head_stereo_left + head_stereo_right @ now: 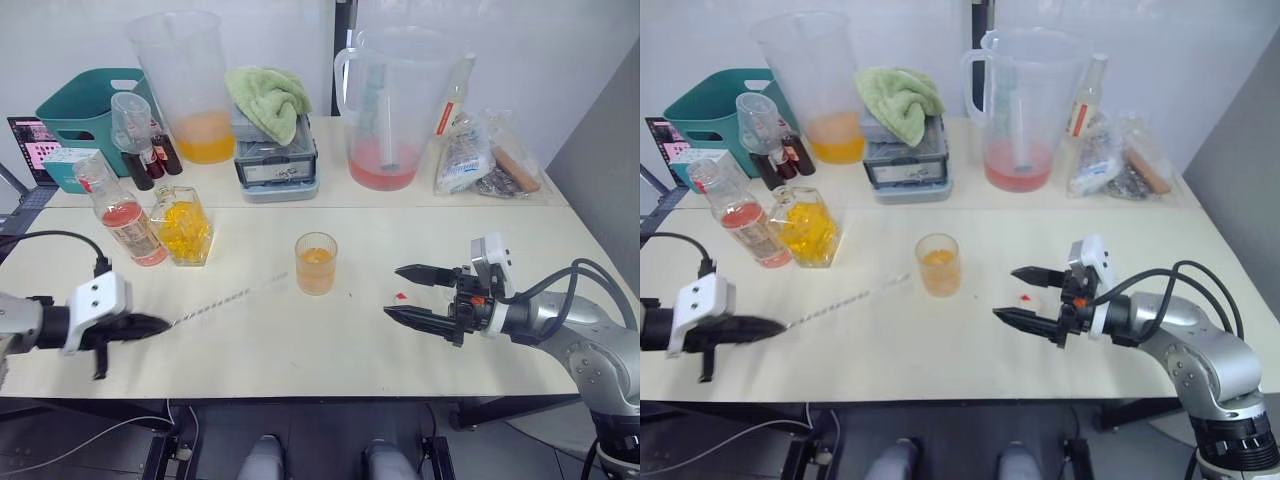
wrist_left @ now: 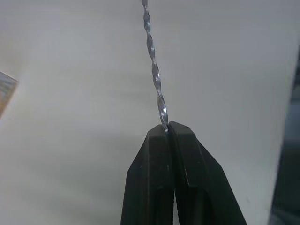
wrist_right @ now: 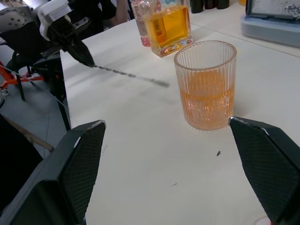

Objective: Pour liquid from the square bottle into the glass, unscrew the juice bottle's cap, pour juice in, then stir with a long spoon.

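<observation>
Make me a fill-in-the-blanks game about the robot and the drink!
1. The left hand is shut on the long ____.
2. The liquid in the glass is ____ in colour.
3. The right hand is ____ and holds nothing.
4. The cap lies on the ____.

Missing words: spoon; orange; open; table

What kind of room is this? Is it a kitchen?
Probably a robot test room set up for drink mixing, not a real kitchen. A plain table holds big plastic pitchers, a glass of orange drink and a juice bottle, and cables run underneath.
</observation>
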Controlling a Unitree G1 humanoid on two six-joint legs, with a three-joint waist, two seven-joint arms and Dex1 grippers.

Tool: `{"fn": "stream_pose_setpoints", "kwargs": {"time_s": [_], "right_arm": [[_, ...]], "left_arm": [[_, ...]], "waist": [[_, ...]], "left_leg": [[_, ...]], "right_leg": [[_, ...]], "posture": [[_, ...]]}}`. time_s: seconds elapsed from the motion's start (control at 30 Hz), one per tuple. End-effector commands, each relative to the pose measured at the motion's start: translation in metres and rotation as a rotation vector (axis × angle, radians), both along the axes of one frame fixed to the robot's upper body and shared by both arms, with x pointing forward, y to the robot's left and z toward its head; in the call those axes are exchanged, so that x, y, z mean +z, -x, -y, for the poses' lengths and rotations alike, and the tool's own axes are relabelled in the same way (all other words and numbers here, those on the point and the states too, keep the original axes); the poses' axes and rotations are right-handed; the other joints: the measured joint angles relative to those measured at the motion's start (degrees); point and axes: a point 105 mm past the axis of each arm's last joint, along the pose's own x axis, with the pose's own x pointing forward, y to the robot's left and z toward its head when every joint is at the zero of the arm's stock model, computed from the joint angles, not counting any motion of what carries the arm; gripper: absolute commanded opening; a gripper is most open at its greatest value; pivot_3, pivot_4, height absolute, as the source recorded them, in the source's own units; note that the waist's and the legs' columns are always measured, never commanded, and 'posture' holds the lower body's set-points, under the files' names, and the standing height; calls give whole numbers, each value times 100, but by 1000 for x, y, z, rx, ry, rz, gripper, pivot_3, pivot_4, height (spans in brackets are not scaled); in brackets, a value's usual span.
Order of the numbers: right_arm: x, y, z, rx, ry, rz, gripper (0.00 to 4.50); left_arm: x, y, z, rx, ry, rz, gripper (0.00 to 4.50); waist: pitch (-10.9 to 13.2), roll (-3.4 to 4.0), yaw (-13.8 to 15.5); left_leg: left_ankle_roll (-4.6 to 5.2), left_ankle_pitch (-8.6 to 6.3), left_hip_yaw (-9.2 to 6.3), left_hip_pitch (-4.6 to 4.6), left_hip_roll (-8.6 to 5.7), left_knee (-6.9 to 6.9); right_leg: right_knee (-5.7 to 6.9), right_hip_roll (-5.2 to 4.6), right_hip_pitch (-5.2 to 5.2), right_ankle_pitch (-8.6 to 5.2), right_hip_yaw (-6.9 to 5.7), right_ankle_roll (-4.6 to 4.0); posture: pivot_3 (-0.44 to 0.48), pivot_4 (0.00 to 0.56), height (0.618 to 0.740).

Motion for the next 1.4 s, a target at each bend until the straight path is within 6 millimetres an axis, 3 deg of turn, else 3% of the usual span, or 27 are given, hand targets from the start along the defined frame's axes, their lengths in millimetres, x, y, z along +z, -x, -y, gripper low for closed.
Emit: {"fn": "stream_pose_setpoints", "kwargs": {"time_s": [0.03,0.3,0.47,0.6,0.83,1.1,1.4], "right_arm": [[11,0,-2,11,-5,60,4500],[12,0,-4,11,-8,61,4500],[13,0,-5,13,-9,62,4500],[13,0,-5,12,-10,61,4500],[13,0,-7,12,-18,61,4500],[17,4,-8,16,-22,65,4500],[18,3,-7,6,-19,69,4500]], "left_arm": [[-3,-1,8,-89,-51,23,21],[-25,-15,13,-84,-114,32,21],[-31,-18,9,-67,-101,17,1637],[-16,-17,13,-49,-21,-52,2805],[-17,-19,10,-25,-76,-69,2805],[-42,-25,3,4,-163,-102,2805],[-51,-15,12,-73,-136,-159,33]], "waist": [[0,0,6],[1,-2,-4],[0,-1,-19],[1,-1,-21],[1,-2,-20],[-1,3,-13],[-4,10,-16]], "left_leg": [[0,0,0,0,0,0],[0,0,0,0,0,0],[1,0,0,2,1,1],[1,0,0,1,2,1],[0,1,-1,2,1,3],[-1,2,-1,4,1,4],[-3,4,-1,16,1,4]], "right_leg": [[1,0,0,0,0,0],[9,1,-1,0,-1,0],[14,3,-3,0,0,0],[16,3,-3,0,0,0],[24,4,-5,0,0,1],[32,4,-6,0,2,0],[55,4,-6,-1,4,-1]], "posture": [[0,150,740],[0,150,740],[0,150,740],[0,150,740],[0,150,740],[0,150,740],[0,150,740]]}}
